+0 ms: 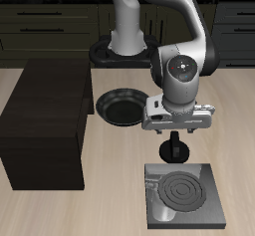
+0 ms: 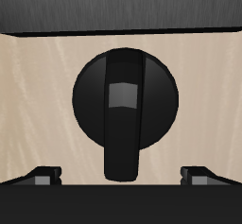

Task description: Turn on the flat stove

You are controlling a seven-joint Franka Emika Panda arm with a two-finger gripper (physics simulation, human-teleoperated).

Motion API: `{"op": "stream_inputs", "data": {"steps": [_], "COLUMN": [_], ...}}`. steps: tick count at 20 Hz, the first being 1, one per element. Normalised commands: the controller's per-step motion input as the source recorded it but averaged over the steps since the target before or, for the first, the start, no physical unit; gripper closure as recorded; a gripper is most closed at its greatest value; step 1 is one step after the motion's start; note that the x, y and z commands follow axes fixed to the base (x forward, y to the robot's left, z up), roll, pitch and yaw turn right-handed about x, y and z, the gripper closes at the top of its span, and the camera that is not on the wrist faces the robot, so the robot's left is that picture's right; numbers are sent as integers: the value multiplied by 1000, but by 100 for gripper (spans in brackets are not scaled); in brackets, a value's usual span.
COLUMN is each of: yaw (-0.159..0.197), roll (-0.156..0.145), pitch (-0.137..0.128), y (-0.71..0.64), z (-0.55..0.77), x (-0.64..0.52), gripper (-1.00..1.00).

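While empty — frying pan [image 1: 122,107], beside flat stove [image 1: 186,194].

The bench [image 1: 60,215] is made of pale wood with soft streaks in it. Four things sit on it.

The flat stove [image 1: 185,193] sits close to the front edge. It is a low, dark grey square. Its round coil is black.

A round black frying pan [image 1: 122,108] sits farther back, near the middle of the bench. The stove and the pan are apart.

A big dark brown box [image 1: 50,120] stands beside the pan. It looks like it touches the pan, but that is hard to tell from here.

In the wrist view, pale bench wood shows all around a round black knob [image 2: 124,103].
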Motion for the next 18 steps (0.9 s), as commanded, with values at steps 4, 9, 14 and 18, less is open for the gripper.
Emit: {"op": "stream_inputs", "data": {"steps": [4, 9, 14, 18], "yaw": [16, -5, -13, 27], "roll": [17, 21, 28, 1], "pitch": [16, 36, 33, -1], "y": [92, 25, -64, -123], "z": [-184, -224, -183, -143], "x": [-22, -46, -44, -98], "gripper": [-100, -100, -100, 100]}}
